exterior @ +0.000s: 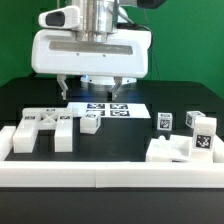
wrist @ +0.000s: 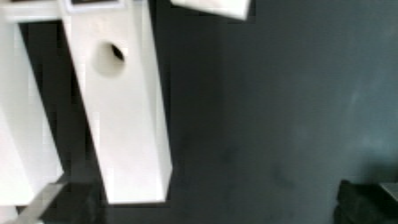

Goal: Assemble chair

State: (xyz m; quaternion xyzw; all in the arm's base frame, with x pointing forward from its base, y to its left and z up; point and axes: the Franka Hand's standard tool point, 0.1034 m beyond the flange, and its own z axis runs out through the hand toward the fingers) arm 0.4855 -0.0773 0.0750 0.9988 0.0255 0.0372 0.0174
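Observation:
The chair lies in loose white tagged blocks. A cluster of long pieces [exterior: 45, 128] sits at the exterior view's left, with a small block [exterior: 91, 122] beside it. Small cubes [exterior: 163, 122] [exterior: 203, 132] and a stepped piece [exterior: 170, 150] sit at the right. My gripper [exterior: 94, 93] hangs open and empty above the table, near the front end of the left cluster's right post. In the wrist view a long white post with a dark hole [wrist: 121, 100] runs below my gripper [wrist: 210, 205], its end close to one dark fingertip [wrist: 45, 205]. The other fingertip [wrist: 374, 200] is far across bare table.
The marker board [exterior: 112, 108] lies flat behind the gripper. A long low white border rail [exterior: 110, 176] runs along the table's front edge. A second white piece [wrist: 18, 120] lies beside the post.

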